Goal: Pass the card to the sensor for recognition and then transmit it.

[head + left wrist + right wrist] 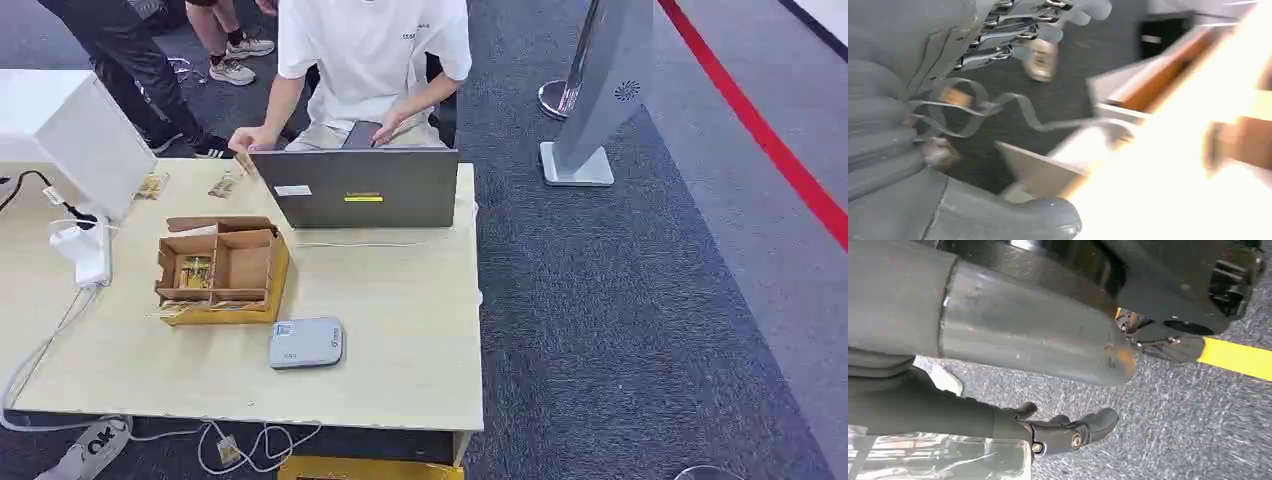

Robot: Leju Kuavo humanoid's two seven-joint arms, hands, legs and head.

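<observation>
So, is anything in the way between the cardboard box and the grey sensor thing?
Nothing visible is. The grey sensor lies on bare table close to the cardboard box, on the robot's side. Only the box's own wall stands between.

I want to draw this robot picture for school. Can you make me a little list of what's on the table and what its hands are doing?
table: light wood
sensor: small grey box near the front edge
cardboard box: brown, open, with compartments, behind the sensor
laptop: grey, lid up, at the far edge
person: white shirt, sits behind the laptop
left hand: blurred, nothing in it
right hand: hangs over the carpet, fingers curled, empty
</observation>
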